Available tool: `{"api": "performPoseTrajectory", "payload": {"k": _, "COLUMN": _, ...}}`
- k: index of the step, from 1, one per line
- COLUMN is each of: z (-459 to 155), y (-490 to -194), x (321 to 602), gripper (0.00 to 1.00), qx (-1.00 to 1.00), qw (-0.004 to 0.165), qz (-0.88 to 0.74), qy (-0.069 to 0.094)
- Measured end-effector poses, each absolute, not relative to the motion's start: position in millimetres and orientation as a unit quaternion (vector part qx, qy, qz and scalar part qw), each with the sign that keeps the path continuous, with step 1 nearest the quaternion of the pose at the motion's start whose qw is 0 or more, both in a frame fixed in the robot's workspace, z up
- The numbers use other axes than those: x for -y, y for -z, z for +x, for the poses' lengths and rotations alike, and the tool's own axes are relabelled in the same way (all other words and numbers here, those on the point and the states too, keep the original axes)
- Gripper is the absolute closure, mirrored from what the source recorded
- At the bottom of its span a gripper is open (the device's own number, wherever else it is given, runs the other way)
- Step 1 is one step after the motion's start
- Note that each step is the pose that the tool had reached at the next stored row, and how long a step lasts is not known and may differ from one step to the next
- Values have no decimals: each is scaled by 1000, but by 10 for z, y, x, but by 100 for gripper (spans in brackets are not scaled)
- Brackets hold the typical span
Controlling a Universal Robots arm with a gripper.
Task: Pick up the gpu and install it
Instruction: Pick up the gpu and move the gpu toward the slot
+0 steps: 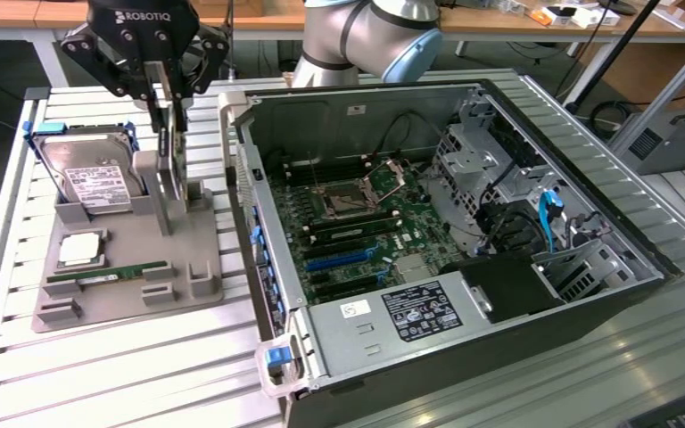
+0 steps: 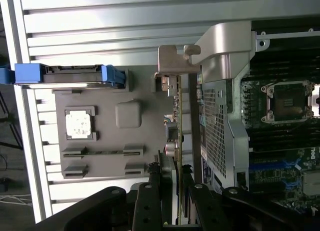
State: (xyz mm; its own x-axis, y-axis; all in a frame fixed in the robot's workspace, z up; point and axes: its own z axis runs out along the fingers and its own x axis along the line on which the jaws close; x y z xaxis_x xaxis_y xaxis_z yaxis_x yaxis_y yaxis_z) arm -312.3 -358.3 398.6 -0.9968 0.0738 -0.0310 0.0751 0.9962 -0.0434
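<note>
The gripper (image 1: 164, 94), marked ROBOTIQ, has its jaws clamped on the gpu (image 1: 167, 178) from above. The card hangs upright, long axis horizontal, bracket tab at the far end, over the grey tray (image 1: 117, 294) beside the case (image 1: 474, 339).

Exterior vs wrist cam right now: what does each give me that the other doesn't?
Exterior view: the power supply, the drive cage, and the hard drive with its label facing the camera.
Wrist view: the gpu edge-on, jaws closed on either side of it, bracket tab at the far end.
Both: gpu held upright above the grey holder, and the CPU socket in the open case.
</note>
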Motion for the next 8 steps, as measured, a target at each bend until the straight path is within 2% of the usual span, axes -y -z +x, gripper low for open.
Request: {"api": "performPoseTrajectory", "payload": {"k": 8, "z": -3123, "y": -4028, "x": 3583, "gripper": 73, "qx": -999, "qw": 15, "qz": 37, "qy": 22}}
